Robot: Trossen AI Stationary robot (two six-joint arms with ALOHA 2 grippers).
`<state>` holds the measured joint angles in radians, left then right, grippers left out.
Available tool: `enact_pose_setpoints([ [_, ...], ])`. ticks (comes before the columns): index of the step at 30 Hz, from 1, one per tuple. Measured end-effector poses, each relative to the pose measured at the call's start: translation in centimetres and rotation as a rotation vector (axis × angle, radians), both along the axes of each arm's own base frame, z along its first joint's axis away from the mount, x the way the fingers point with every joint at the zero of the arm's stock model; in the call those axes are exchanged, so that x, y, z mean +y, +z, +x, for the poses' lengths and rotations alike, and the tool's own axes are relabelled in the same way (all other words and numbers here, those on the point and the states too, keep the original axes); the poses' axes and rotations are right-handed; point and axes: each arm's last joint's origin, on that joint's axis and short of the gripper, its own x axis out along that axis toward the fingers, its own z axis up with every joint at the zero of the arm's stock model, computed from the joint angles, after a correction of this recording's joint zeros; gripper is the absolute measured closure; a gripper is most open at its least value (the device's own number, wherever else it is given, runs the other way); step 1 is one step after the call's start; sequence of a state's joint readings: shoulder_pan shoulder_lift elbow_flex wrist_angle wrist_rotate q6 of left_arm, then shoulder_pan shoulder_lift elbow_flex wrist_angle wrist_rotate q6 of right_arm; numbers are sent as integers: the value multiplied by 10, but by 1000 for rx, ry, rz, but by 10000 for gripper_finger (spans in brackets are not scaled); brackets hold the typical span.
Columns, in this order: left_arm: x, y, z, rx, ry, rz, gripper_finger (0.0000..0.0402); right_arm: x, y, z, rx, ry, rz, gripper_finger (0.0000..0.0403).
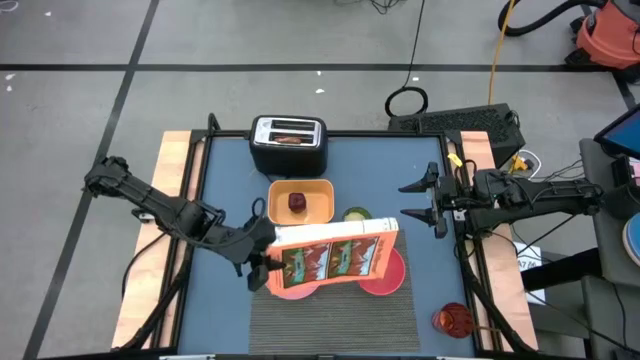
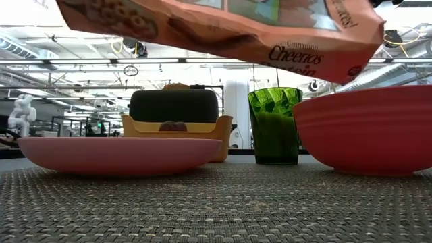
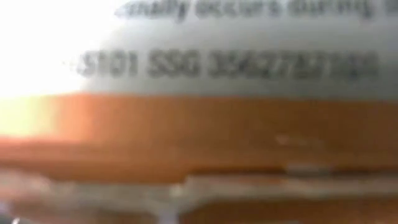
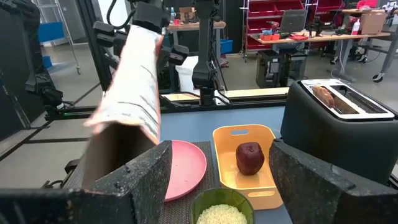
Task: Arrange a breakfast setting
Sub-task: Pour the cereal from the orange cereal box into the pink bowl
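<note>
My left gripper [image 1: 264,262] is shut on the orange-red cereal box [image 1: 335,255], which is held in the air over the round pink plate [image 1: 292,291] and the pink bowl [image 1: 388,278]. Both stand on the dark grey ribbed placemat [image 1: 330,320]. The box's open end [image 4: 115,152] is the lower one and hangs over the bowl [image 2: 368,135]. The dark-red fruit [image 4: 250,157] lies in a yellow tray [image 1: 318,212]. The toast [image 4: 324,94] sticks out of the toaster's slot. My right gripper [image 1: 425,205] is open and empty at the right. The spoon is not in view. My left gripper holds the cereal box at its closed left end [image 1: 278,262], coming at a slant from the table's left; the box fills the left wrist view [image 3: 199,124], so the fingers' exact place is hidden. The box is lifted clear and lies lengthwise, tilted with its open right end lower.
A black toaster [image 1: 288,143] stands at the far middle. A green cup [image 1: 355,214] stands between the tray and the bowl, with pale grains inside it in the right wrist view [image 4: 221,213]. A small red glass [image 1: 452,320] stands at the near right.
</note>
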<state>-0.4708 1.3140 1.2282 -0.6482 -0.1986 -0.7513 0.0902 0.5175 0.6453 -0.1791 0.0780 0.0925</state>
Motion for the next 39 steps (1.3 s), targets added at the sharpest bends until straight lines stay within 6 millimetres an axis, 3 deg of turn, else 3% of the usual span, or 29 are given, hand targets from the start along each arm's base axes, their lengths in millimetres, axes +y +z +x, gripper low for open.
enact_pose_setpoints([
  [39,7,-2,3,13,-7,26,216,0,0,1,3,1,0,145],
])
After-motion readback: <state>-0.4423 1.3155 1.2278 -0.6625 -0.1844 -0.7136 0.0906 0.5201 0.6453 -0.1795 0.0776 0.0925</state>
